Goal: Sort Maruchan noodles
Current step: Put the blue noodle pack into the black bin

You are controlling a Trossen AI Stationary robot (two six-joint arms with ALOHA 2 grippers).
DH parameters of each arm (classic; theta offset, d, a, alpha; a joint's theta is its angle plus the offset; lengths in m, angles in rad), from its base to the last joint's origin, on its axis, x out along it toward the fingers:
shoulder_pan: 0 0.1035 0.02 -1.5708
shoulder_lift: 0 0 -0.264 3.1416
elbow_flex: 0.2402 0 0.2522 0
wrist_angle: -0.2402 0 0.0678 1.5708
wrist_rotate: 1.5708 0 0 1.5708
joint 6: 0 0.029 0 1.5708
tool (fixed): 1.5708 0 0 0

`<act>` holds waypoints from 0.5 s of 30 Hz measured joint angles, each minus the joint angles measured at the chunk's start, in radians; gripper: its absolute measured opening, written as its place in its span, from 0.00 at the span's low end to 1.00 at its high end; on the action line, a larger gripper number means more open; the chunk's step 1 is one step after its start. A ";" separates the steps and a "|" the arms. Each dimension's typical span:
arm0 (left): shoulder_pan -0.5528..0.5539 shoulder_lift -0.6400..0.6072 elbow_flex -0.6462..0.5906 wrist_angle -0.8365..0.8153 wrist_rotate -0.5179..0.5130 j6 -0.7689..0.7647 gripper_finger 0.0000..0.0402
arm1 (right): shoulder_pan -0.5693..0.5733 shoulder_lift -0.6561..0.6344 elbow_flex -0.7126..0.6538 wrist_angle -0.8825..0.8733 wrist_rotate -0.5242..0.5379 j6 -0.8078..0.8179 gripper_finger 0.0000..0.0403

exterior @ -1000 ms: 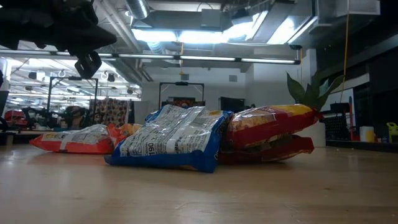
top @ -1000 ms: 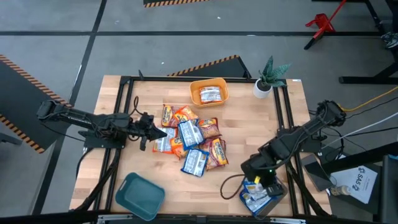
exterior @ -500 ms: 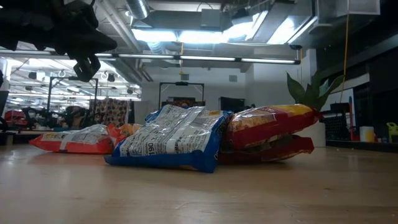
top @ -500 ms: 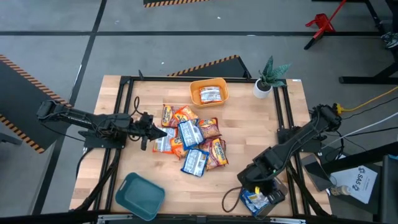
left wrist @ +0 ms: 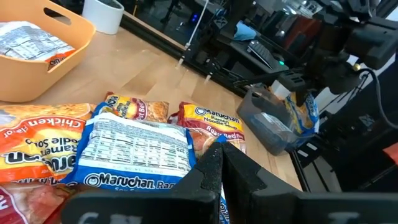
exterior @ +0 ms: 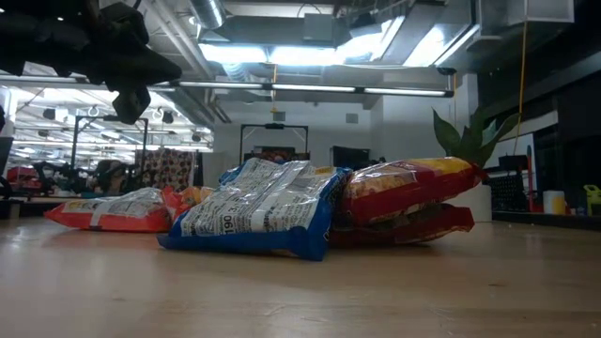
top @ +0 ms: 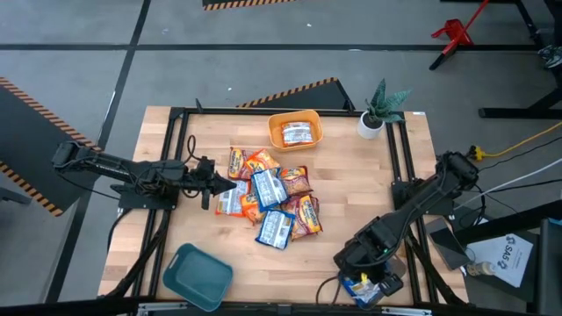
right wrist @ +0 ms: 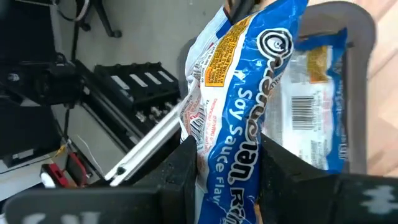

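Wooden table (top: 351, 175) unchanged. Right gripper (right wrist: 227, 155), clamping a blue packet (right wrist: 249, 112), has slid further over the grey bin (right wrist: 364, 74). Left gripper (left wrist: 219, 163) stays closed, empty.

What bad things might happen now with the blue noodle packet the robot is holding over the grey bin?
1. The right gripper pinches the blue packet only by one end over the grey bin, which stands at the table's corner. Let go off-centre, it might fall outside.
2. The left gripper, shut, hangs above the table beside the packet pile. Lowered into them, it could push packets around.
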 joint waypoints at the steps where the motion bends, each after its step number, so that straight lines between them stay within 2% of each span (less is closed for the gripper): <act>1: 0.000 0.000 0.000 0.000 0.000 0.000 0.00 | 0.000 0.006 0.000 0.000 0.000 -0.001 0.24; 15: 0.000 0.000 0.000 0.000 -0.008 -0.001 0.00 | 0.000 0.008 -0.066 0.046 -0.044 -0.011 0.26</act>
